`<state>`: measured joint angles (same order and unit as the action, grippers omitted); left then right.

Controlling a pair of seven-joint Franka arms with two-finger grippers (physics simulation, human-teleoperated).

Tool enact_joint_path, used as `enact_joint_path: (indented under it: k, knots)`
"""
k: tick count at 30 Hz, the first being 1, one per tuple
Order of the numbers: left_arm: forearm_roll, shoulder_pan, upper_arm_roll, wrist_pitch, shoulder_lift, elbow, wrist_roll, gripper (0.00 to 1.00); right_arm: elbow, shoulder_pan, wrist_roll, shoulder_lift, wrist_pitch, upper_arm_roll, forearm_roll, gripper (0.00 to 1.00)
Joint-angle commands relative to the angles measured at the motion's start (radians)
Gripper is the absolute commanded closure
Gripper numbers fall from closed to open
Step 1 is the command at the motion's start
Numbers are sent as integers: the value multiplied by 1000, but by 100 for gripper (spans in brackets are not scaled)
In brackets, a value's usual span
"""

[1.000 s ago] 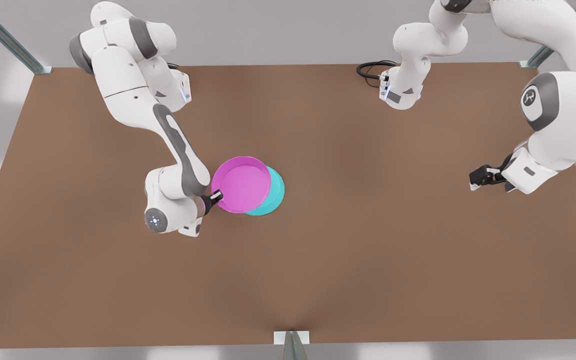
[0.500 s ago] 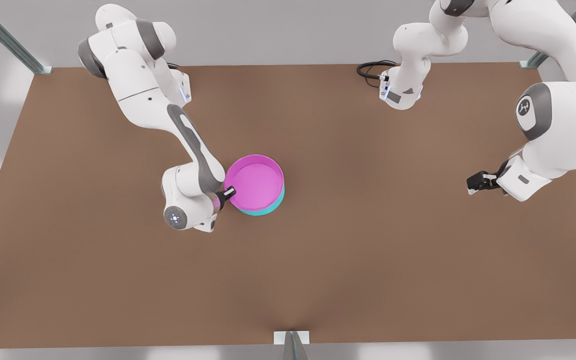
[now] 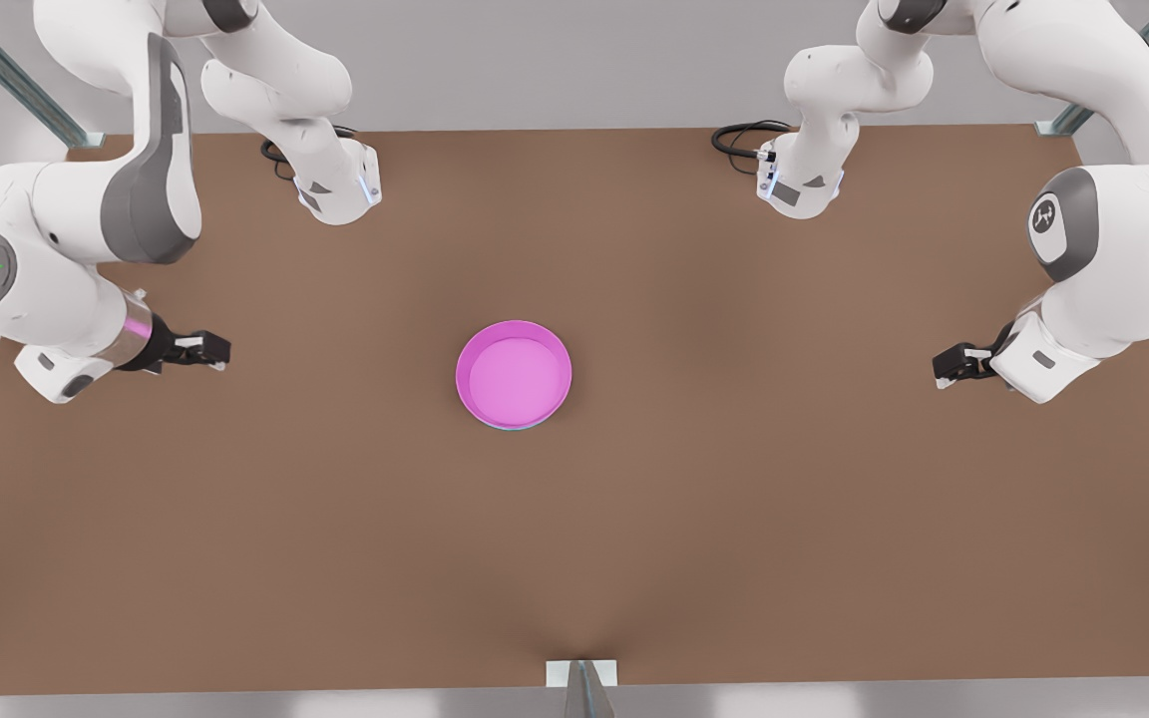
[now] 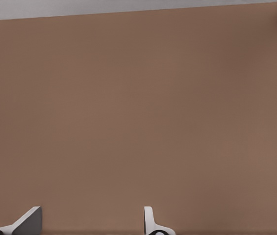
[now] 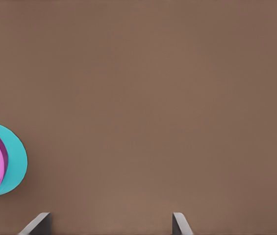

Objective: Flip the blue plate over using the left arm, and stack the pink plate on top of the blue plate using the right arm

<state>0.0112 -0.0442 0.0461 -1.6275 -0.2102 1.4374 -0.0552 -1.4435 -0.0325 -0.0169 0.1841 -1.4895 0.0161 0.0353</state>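
Pink plate [image 3: 514, 374] stacked on blue plate [image 5: 13, 159], mid-worktop [image 3: 634, 519]; right gripper [image 3: 946, 367] and left gripper [image 3: 210, 351] both released, apart at opposite side edges.

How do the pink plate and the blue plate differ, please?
The pink plate lies on top, hollow side up; the blue plate lies beneath it. Pink shows whole in the front view; blue peeks out as a thin edge. Both are round and equally wide; the open right gripper and left gripper wait at the sides.

Brown counter [image 3: 734, 499], flat and matte. Black cable [image 3: 739, 140] coiled at far edge. Metal frame struts [image 3: 16, 85] at corners.
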Motion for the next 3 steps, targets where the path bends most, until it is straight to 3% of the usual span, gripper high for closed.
enact_joint_path:
  k: [1, 3]
  knots:
    - [1, 0, 0, 0, 0, 0, 0, 0, 0, -1, 0, 0, 0, 1, 0, 0]
    - [3, 0, 0, 0, 0, 0, 0, 0, 12, 0, 0, 1, 0, 4, 0, 0]
